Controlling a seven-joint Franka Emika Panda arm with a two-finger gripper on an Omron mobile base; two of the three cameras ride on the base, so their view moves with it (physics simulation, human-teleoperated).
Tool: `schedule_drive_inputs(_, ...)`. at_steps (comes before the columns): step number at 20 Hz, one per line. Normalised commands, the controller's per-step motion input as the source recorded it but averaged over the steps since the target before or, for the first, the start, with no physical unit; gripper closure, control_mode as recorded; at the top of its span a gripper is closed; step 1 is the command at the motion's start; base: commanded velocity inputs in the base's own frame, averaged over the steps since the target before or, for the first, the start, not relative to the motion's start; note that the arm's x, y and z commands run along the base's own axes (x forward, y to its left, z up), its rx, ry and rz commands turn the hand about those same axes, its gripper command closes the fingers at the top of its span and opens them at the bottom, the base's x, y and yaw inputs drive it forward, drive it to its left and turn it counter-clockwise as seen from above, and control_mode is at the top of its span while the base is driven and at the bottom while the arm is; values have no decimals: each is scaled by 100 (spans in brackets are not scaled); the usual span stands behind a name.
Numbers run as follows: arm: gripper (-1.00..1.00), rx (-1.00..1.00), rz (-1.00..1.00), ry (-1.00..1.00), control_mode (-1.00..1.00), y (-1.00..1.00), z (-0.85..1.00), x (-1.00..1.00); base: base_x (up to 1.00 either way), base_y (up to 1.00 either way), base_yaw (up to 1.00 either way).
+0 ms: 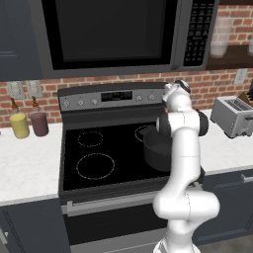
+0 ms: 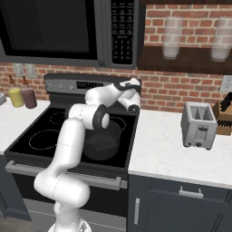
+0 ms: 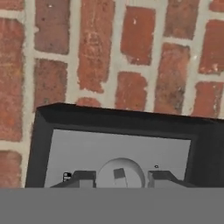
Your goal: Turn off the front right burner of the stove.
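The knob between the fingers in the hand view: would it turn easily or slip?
The round knob looks smooth and grey, so the fingertips could slip on its rim. Its raised centre tab probably offers better purchase. It sits on the stove's grey back panel, so it likely only rotates, stiffly, rather than shifting.

White arm raised and bent forward, wrist level, hand (image 3: 117,177) with 2 fingertips (image 3: 83,177) parted
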Motion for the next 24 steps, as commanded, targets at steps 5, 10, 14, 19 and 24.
schedule_drive_inputs(5,100,47,-26,1,-100,-14,31,0,0,0,0)
schedule_drive_inputs(10,100,51,-25,5,-100,-22,40,0,0,0,0)
schedule_drive_inputs(14,100,56,-23,7,-100,-27,47,0,0,0,0)
schedule_drive_inputs(19,100,61,-23,4,-100,-27,50,0,0,0,0)
schedule_drive_inputs(24,100,67,-22,0,-100,-31,52,0,0,0,0)
